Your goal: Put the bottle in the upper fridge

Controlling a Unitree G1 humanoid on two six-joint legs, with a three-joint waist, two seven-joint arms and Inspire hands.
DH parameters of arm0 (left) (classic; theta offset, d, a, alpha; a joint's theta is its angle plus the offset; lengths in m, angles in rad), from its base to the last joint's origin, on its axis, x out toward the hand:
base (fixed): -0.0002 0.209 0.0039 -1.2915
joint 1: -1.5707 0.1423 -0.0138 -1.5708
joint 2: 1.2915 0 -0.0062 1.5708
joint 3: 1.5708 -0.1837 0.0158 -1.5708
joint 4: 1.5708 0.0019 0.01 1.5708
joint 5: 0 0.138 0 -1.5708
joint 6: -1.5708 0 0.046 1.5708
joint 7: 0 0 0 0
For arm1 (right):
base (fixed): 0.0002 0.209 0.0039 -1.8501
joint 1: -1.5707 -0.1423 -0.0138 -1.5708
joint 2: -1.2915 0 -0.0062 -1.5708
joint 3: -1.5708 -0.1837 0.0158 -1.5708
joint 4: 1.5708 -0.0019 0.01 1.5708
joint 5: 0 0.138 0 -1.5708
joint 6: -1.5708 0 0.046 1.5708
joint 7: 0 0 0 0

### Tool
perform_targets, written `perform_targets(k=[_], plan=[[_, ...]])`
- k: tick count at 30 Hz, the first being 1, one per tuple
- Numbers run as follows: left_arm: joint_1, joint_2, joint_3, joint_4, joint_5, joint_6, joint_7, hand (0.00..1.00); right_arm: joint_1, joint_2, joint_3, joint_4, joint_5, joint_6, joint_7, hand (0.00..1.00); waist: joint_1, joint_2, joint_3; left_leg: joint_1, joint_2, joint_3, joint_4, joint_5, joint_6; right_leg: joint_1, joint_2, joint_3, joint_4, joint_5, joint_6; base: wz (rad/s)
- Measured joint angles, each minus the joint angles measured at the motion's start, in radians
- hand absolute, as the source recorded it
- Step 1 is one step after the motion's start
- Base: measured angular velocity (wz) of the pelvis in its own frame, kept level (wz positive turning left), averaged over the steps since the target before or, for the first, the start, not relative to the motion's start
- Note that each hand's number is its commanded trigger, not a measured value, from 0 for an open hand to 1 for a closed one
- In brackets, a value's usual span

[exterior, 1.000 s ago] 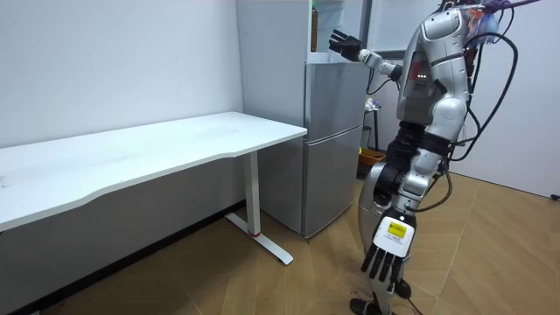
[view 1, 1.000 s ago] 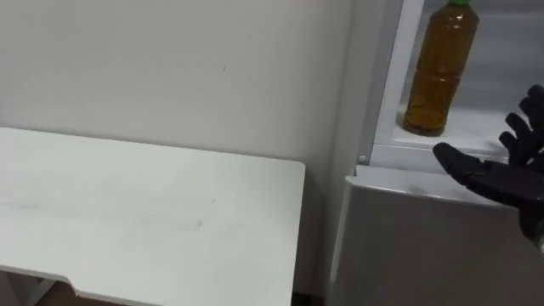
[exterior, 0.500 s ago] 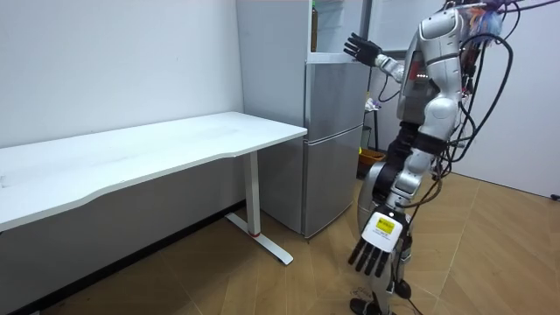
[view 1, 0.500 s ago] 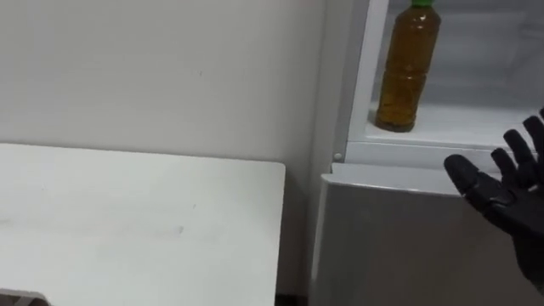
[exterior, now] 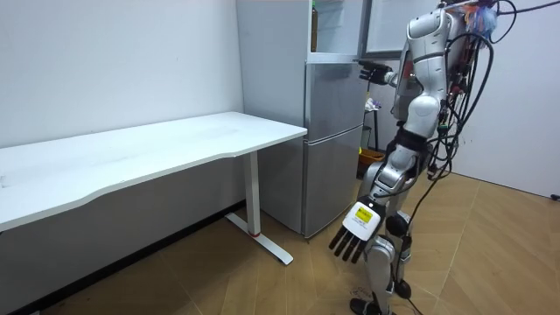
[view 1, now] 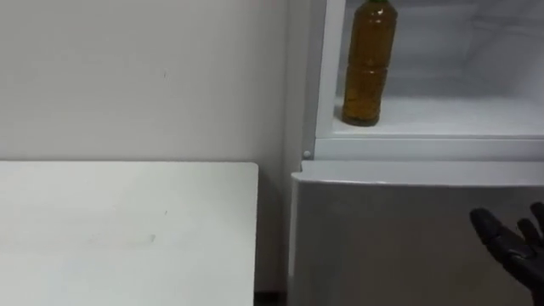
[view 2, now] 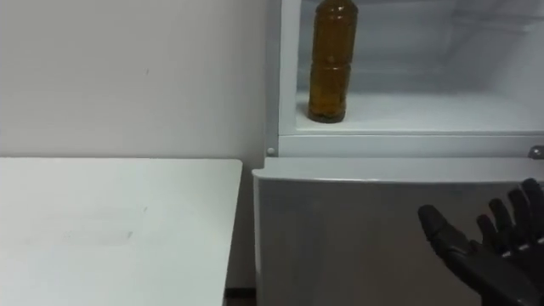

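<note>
An amber bottle [view 1: 368, 64] with a green cap stands upright on the white shelf [view 1: 459, 119] of the open upper fridge, at its left side. My right hand [view 2: 484, 246] is open with fingers spread. It hovers low in front of the grey lower fridge door [view 1: 382, 238], well below and right of the bottle, holding nothing. In the room view the right hand [exterior: 374, 70] reaches out at the top edge of the lower door. My left hand [exterior: 354, 234] is open, held low in front of my body. I stand right in front of the fridge.
A white table [view 1: 119, 229] stands to the left of the fridge, against the plain wall. The upper fridge door [exterior: 367, 26] is swung open toward me. Wooden floor lies behind and to the room view's right.
My right hand has come down and back from the upper shelf to in front of the lower door. The bottle stays on the shelf. The head camera has turned right; my left arm has swung forward.
</note>
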Motion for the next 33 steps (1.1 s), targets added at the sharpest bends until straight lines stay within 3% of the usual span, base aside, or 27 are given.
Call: perform_targets(k=[3,10,18,27,33], plan=[[0.004,0.002,0.0,-0.002,-0.002,0.002,0.011,0.0,0.033,0.001,-0.007,0.055,0.042,-0.003,-0.042,0.0,-0.004,0.002,-0.0015,0.003,0.0,0.004,-0.009,0.0,0.0,0.001,0.002,0.002,-0.003,0.0,0.0,-0.04],[-0.002,0.0,-0.021,0.004,-0.003,0.023,0.01,0.0,0.117,0.055,-0.006,0.211,0.054,0.0,-0.168,0.0,-0.007,0.009,0.0037,0.004,-0.001,0.012,-0.01,-0.003,-0.001,-0.001,0.002,0.01,-0.002,-0.001,0.001,-0.03],[-0.012,0.002,-0.04,-0.008,-0.002,0.023,0.019,0.0,0.118,0.071,-0.003,0.473,0.051,-0.003,-0.239,0.0,-0.024,0.011,0.0027,0.017,-0.002,0.012,-0.014,-0.004,-0.001,0.003,-0.003,0.009,0.001,-0.011,0.002,0.0],[-0.002,-0.001,-0.041,-0.023,-0.029,0.024,0.031,0.0,0.129,0.077,0.012,0.768,0.052,0.002,-0.264,0.0,-0.024,0.005,0.0023,0.041,-0.003,0.014,-0.029,-0.006,-0.002,0.028,0.0,0.009,-0.004,-0.017,0.005,0.01],[0.027,-0.001,-0.032,-0.03,-0.032,0.051,0.027,0.0,0.129,0.082,0.005,0.969,0.049,0.024,-0.243,0.0,-0.031,0.005,0.0007,0.054,-0.01,0.013,-0.029,-0.012,-0.004,0.042,0.0,0.01,-0.004,-0.026,0.007,0.0]])
